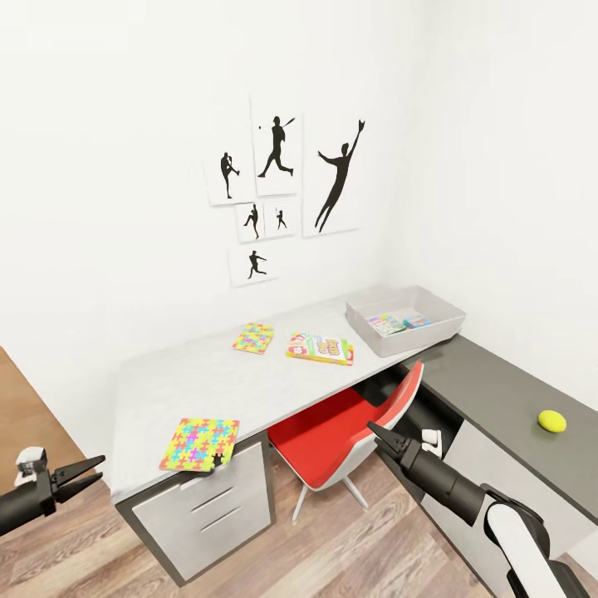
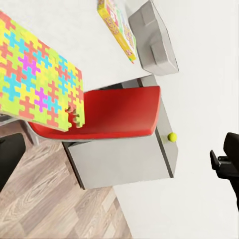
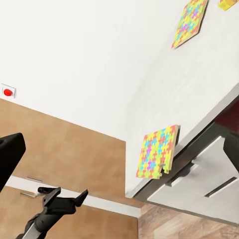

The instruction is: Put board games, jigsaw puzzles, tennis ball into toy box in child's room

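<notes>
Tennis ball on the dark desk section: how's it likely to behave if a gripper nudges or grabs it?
The tennis ball is round and sits alone on the flat dark-topped section, so a nudge would probably send it rolling, maybe off the edge. It looks small, likely light. Its curved surface could squirt out of a two-finger pinch unless centred.

On the desk [image 1: 166, 374], one puzzle [image 1: 200, 444] lies at the front edge, lower left; another puzzle [image 1: 253, 338] and a game [image 1: 321, 348] sit mid-frame. The bin [image 1: 448, 319] stands right of them; the ball [image 1: 551, 421] far right.
</notes>
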You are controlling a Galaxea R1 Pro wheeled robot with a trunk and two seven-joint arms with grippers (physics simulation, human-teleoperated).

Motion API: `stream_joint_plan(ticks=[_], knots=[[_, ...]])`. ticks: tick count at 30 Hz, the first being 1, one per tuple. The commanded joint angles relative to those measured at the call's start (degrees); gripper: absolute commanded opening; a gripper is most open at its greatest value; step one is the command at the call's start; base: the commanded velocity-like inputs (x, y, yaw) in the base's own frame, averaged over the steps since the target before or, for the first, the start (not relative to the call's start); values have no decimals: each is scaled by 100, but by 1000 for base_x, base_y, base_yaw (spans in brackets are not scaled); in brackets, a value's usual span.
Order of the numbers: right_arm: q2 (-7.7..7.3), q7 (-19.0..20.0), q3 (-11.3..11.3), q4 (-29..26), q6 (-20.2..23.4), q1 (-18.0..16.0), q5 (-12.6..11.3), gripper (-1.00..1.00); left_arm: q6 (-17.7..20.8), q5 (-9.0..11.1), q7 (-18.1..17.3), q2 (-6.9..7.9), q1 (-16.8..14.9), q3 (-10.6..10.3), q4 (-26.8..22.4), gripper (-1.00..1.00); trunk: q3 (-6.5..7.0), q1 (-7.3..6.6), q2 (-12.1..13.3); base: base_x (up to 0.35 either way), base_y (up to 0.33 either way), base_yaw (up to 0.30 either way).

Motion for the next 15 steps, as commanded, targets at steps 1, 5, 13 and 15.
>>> stream_joint_plan(ticks=[1, 5, 13, 15], knots=[[1, 4, -8, 1, 39, -5, -17, 100, 59, 10, 43, 1, -6, 14, 1, 100, -11, 3, -10, 0, 0, 0], [1, 4, -8, 26, 39, -4, -16, 100, 59, 15, 223, -5, -12, 43, 3, 100, -11, 3, -10, 0, 0, 0], [1, 3, -8, 47, 34, -5, -11, 100, 79, 18, 464, -15, -45, 66, 179, 100, -11, 3, -10, 0, 0, 0], [1, 0, -8, 46, 33, -4, -9, 100, 83, 19, 518, -16, -52, 66, 295, 100, -11, 3, -10, 0, 0, 0]])
